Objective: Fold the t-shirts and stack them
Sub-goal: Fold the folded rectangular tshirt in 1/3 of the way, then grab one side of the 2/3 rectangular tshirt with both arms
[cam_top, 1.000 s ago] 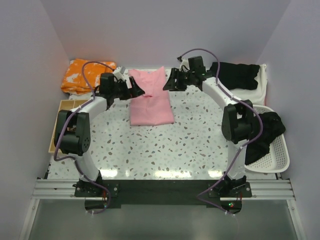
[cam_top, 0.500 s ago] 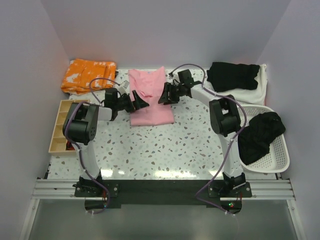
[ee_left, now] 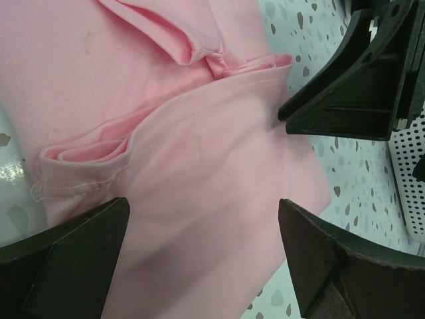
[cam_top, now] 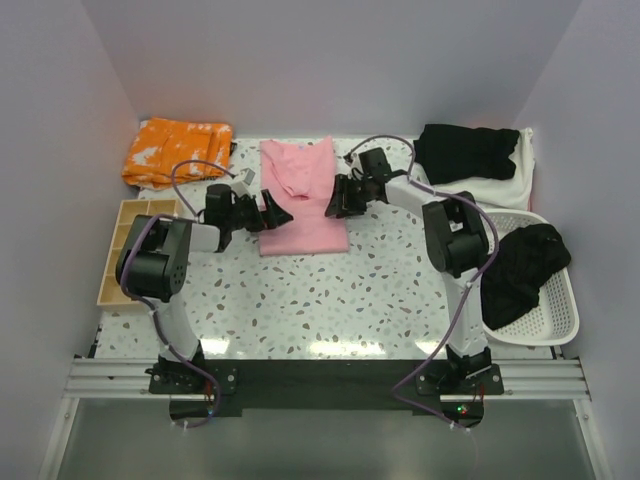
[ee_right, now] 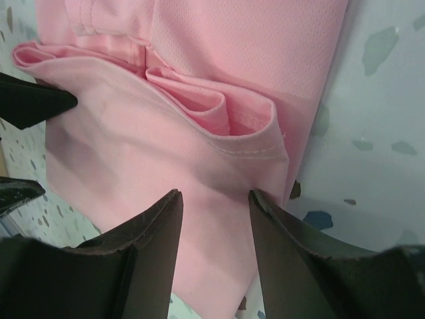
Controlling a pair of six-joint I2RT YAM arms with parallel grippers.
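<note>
- Since a second ago, both wrists have dropped from above the shirt to table level, and the left gripper [cam_top: 277, 211] and right gripper [cam_top: 333, 200] now face each other across the pink t-shirt [cam_top: 300, 205].
- That shirt lies flat on the speckled table [cam_top: 330, 290], midway along the far edge, its top part doubled over into loose folds.
- Left gripper: jaws spread wide at the shirt's left edge, with pink fabric showing between the fingers [ee_left: 73, 266] and nothing pinched.
- Right gripper: at the shirt's right edge, jaws apart by a narrow gap just over the folded hem; its fingers [ee_right: 149, 252] are not clamped on the cloth.
- A black t-shirt [cam_top: 462, 152] lies on an off-white t-shirt [cam_top: 498, 188] at the far right corner.
- A second black t-shirt [cam_top: 520, 268] is heaped in the white basket [cam_top: 556, 322] along the right edge.
- An orange cloth [cam_top: 175, 150] sits in the far left corner, with a wooden tray [cam_top: 128, 228] along the left edge.
</note>
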